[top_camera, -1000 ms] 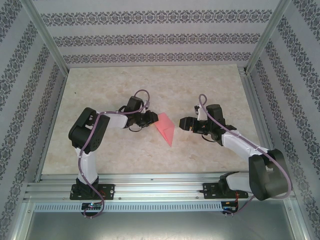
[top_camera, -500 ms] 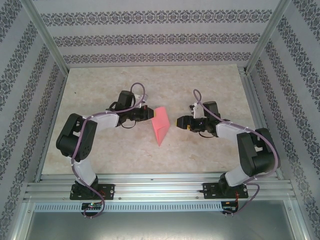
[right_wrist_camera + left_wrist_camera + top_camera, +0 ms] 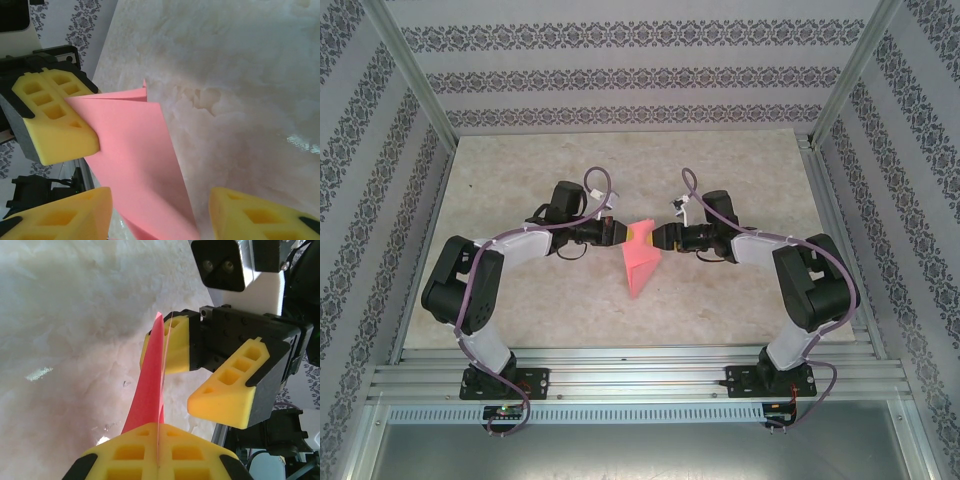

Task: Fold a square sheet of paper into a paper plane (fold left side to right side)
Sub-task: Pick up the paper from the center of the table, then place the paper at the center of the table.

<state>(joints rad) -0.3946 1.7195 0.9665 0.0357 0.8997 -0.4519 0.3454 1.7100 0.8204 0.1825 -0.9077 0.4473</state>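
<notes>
The square sheet of paper (image 3: 640, 262), salmon-pink, is folded into a pointed wedge with its tip toward the near edge. It stands on edge above the table's middle. My left gripper (image 3: 620, 232) is shut on its far left corner. In the left wrist view the thin paper (image 3: 150, 385) runs out from between the pressed yellow fingertips of my left gripper (image 3: 159, 432). My right gripper (image 3: 658, 238) faces it from the right, open. In the right wrist view the paper (image 3: 135, 150) lies between the spread jaws of my right gripper (image 3: 160, 220), with no pad touching it.
The marble-patterned table (image 3: 740, 170) stretches around both arms. Metal frame posts (image 3: 415, 80) and patterned walls close in the sides and back. An aluminium rail (image 3: 640, 375) carrying the arm bases runs along the near edge.
My left gripper closed on the paper and raised it on edge, shifting it slightly left. My right gripper travelled left to the paper's far corner, and its jaws narrowed.
</notes>
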